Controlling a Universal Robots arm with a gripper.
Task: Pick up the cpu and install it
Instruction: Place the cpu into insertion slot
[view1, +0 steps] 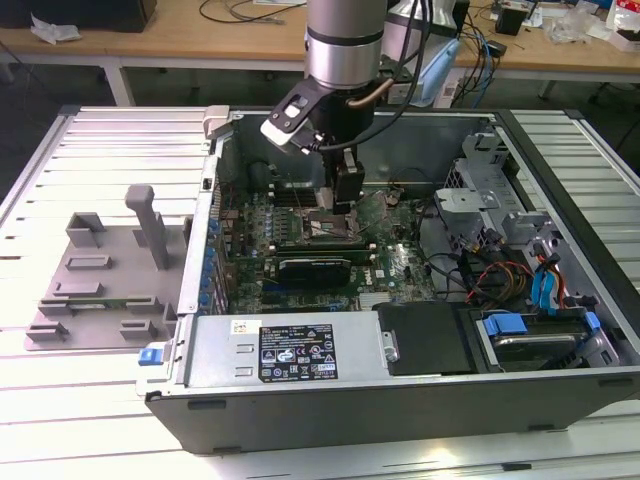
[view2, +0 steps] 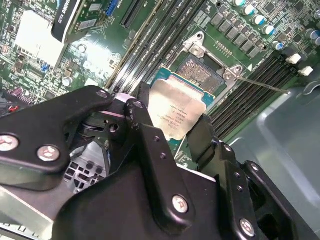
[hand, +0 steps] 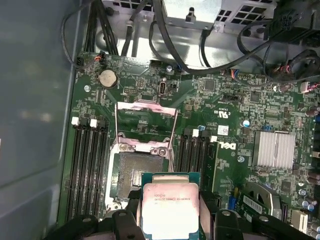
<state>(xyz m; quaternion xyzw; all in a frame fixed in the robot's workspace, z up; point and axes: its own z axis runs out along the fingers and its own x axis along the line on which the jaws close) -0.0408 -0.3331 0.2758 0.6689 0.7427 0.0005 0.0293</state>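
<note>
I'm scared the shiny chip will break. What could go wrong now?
The gripper holds the cpu by its edges only, so it might slip and drop. The cpu looks off-centre over the open socket; lowered like that, it could land crooked and damage the socket.

Not much you can really read here; cpu (view2: 177, 117) lid has faint printed lines, too tiny to make out; white lettering (hand: 226, 149) on the motherboard (hand: 200, 100) near the cpu; black label (view1: 298, 352) well apart from it, same story.
</note>
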